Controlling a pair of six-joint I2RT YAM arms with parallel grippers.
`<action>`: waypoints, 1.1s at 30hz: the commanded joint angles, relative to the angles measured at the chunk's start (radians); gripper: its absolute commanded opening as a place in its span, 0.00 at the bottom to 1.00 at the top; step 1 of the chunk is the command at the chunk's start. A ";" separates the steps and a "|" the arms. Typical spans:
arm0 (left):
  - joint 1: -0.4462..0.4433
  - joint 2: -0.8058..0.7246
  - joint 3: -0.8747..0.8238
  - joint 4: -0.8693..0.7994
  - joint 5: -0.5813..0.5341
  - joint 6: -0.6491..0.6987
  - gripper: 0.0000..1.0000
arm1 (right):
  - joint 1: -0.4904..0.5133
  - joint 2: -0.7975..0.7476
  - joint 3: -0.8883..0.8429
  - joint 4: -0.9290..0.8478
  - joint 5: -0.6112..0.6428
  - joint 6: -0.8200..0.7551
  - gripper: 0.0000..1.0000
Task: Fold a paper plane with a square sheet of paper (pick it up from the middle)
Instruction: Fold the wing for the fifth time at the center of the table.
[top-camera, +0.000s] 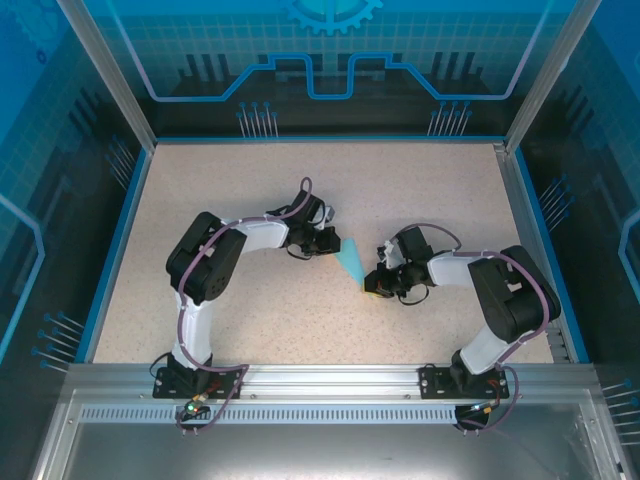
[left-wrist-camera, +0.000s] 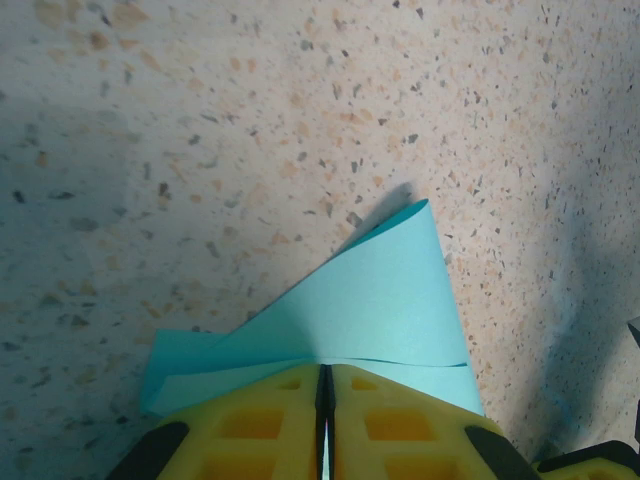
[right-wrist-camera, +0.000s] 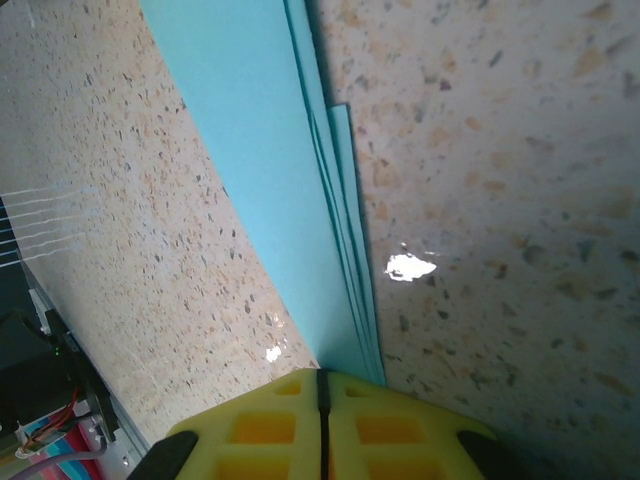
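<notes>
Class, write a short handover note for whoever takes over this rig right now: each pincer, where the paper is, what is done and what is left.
Left pincer: slightly open at the wide end of the paper plane.
Right pincer: shut on its narrow, pointed end.
Paper: stretched between the two arms over the middle of the table; it touches the surface.
Done: the sheet is folded into a layered, tapering dart.
Left: probably sharpening the creases or opening the wings, then letting go of it.
</notes>
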 joint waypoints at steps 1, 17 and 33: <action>0.043 0.040 0.010 -0.031 -0.067 0.000 0.12 | -0.004 0.085 -0.046 -0.124 0.182 -0.009 0.07; 0.119 0.070 0.027 -0.047 -0.059 -0.031 0.12 | -0.006 0.113 -0.033 -0.147 0.214 0.008 0.07; 0.139 -0.080 0.035 -0.087 -0.070 0.015 0.13 | -0.006 0.110 -0.033 -0.145 0.210 0.004 0.08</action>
